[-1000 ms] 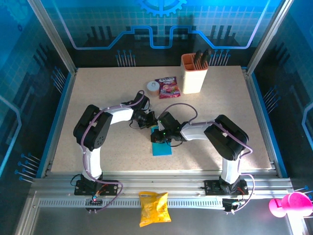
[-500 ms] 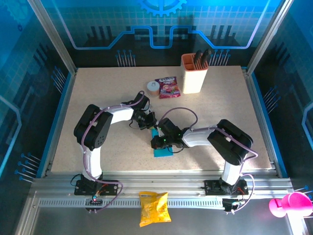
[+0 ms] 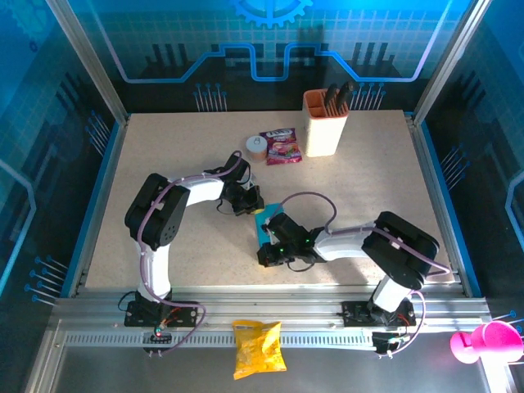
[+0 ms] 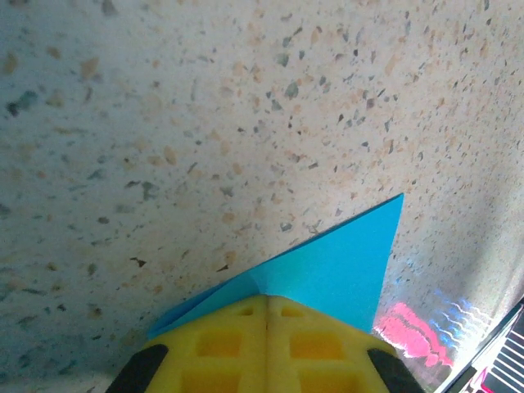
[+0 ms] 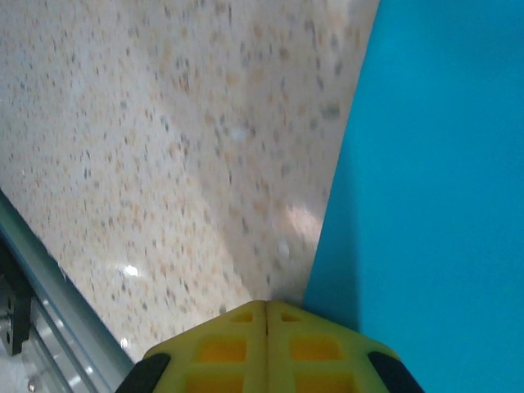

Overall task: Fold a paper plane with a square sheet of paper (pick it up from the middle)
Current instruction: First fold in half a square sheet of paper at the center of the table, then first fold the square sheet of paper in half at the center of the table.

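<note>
The square sheet of paper (image 3: 264,223), bright cyan, lies folded on the speckled table between the two arms, mostly covered by the right arm. In the left wrist view it is a pointed flap (image 4: 336,266) running out from under my left gripper (image 4: 266,300). That gripper's yellow fingers are shut and its tip rests on the paper, at the sheet's far end (image 3: 250,205). My right gripper (image 3: 264,255) is low at the sheet's near end. Its fingers are shut too, the tip (image 5: 266,304) on the table just beside the paper's straight edge (image 5: 434,164).
At the back stand an orange holder with dark tools (image 3: 326,123), a red-purple snack packet (image 3: 281,146) and a small white round thing (image 3: 256,145). A yellow crisp bag (image 3: 258,348) lies on the near metal rail (image 5: 33,286). A pink object (image 3: 483,341) sits at the bottom right.
My right gripper has slid toward the near edge along the paper, and its arm now covers the sheet's near end. The left gripper has stayed in place.
</note>
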Controlling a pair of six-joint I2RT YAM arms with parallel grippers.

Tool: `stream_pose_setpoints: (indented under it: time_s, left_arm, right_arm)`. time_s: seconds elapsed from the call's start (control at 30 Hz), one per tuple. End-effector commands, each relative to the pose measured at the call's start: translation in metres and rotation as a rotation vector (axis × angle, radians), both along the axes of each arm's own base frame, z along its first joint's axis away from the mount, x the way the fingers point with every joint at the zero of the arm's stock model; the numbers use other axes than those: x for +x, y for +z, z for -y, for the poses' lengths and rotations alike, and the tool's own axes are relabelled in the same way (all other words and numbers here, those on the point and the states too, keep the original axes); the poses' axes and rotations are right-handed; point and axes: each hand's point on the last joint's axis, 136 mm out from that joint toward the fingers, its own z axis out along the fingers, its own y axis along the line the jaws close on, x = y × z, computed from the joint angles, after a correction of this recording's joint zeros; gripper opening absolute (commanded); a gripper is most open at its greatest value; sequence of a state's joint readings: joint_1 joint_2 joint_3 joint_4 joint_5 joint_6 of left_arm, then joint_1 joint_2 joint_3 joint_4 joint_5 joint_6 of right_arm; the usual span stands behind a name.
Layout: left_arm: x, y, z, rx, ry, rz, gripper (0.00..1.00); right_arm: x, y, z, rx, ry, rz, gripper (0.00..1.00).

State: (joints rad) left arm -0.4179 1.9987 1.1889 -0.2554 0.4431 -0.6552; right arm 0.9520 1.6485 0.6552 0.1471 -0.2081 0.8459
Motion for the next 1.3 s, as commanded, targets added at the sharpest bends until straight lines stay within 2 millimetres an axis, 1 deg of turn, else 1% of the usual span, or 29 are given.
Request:
stream_pose_setpoints:
  time_s: [0.0, 0.07, 0.13, 0.23, 0.37, 0.43, 0.5, 0.57, 0.67, 0.73, 0.87, 0.97, 1.07, 1.27]
  left_arm:
    - [0.002, -0.023, -0.015, 0.068, 0.033, -0.039, 0.0]
    - [0.007, -0.016, -0.012, 0.05, 0.023, -0.013, 0.0]
    - [0.014, -0.003, -0.009, 0.034, 0.005, 0.036, 0.0]
    - [0.023, 0.023, -0.004, 0.013, -0.012, 0.107, 0.0]
    - [0.02, 0.056, 0.001, -0.006, -0.027, 0.172, 0.0]
    - [0.014, 0.066, 0.003, -0.017, -0.028, 0.185, 0.0]
    - [0.007, 0.072, 0.004, -0.026, -0.028, 0.187, 0.0]
    - [-0.004, 0.07, 0.004, -0.028, -0.027, 0.171, 0.0]
    - [-0.018, 0.063, 0.003, -0.029, -0.02, 0.135, 0.0]
    - [-0.024, 0.056, 0.001, -0.023, -0.012, 0.108, 0.0]
    - [-0.035, 0.041, 0.0, -0.026, -0.005, 0.059, 0.0]
    - [-0.04, 0.036, 0.002, -0.031, -0.008, 0.042, 0.0]
    - [-0.044, 0.032, 0.006, -0.036, -0.017, 0.025, 0.0]
    - [-0.056, 0.021, 0.008, -0.032, -0.015, -0.016, 0.0]
  right_arm:
    - [-0.035, -0.02, 0.028, -0.093, 0.001, -0.099, 0.0]
    - [-0.041, -0.018, 0.036, -0.089, -0.01, -0.105, 0.0]
    - [-0.042, -0.011, 0.043, -0.08, -0.024, -0.093, 0.0]
    - [-0.034, 0.009, 0.05, -0.067, -0.043, -0.049, 0.0]
    - [-0.011, 0.045, 0.052, -0.022, -0.073, 0.021, 0.0]
    - [0.001, 0.06, 0.049, 0.002, -0.081, 0.049, 0.0]
    - [0.015, 0.071, 0.042, 0.028, -0.09, 0.07, 0.0]
    - [0.029, 0.075, 0.034, 0.05, -0.098, 0.078, 0.0]
    - [0.044, 0.073, 0.014, 0.092, -0.097, 0.069, 0.0]
    - [0.05, 0.067, 0.002, 0.116, -0.092, 0.048, 0.0]
    - [0.056, 0.048, -0.015, 0.149, -0.095, -0.003, 0.0]
    - [0.055, 0.028, -0.014, 0.132, -0.114, -0.036, 0.0]
    - [0.05, 0.011, -0.006, 0.098, -0.124, -0.059, 0.0]
    - [0.042, -0.008, 0.008, 0.043, -0.143, -0.086, 0.0]
